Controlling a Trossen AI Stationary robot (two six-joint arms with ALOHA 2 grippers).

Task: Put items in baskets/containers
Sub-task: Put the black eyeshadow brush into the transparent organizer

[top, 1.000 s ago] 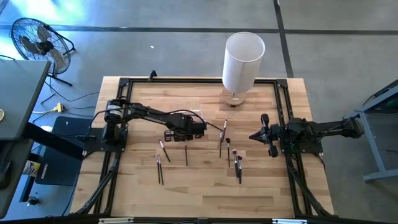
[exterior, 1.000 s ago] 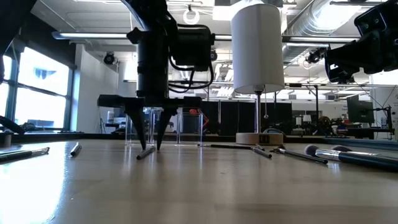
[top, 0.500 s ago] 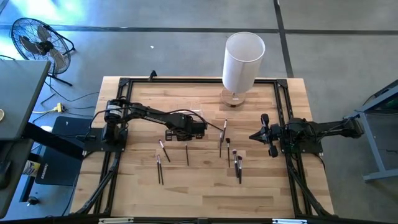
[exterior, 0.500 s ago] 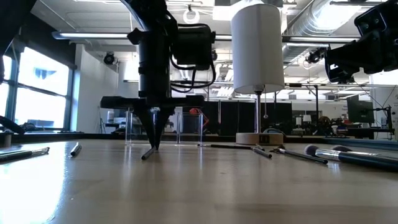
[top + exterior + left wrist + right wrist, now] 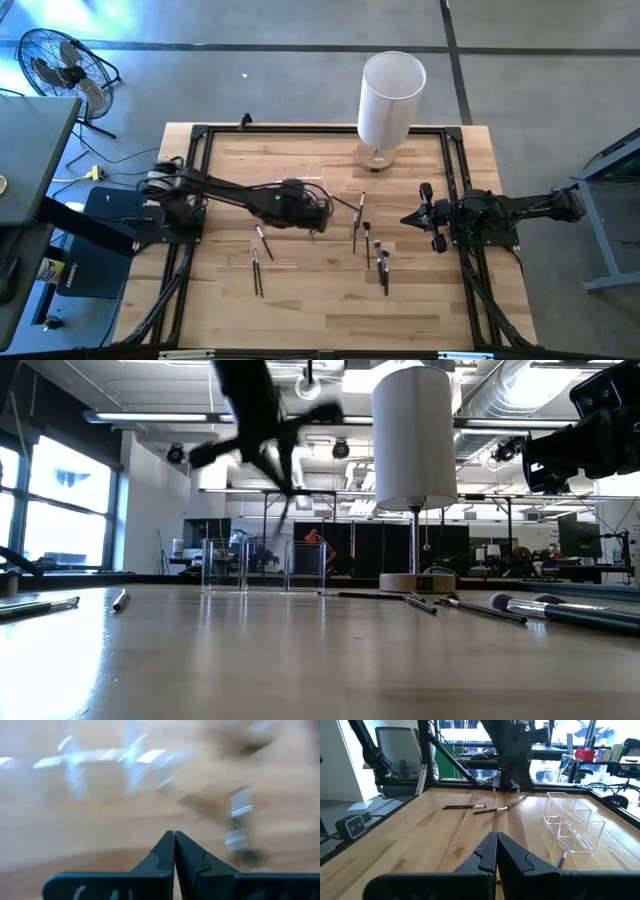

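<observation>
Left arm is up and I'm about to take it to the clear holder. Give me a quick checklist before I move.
1. left gripper shut: ok.
2. A brush held in it: cannot tell, the view is blurred.
3. Left gripper raised off the table: ok.
4. clear holder upright: ok.
5. right gripper away from the holder, at the table's right side: ok.
6. All brushes stowed: not ok, several lie on the wood.
</observation>
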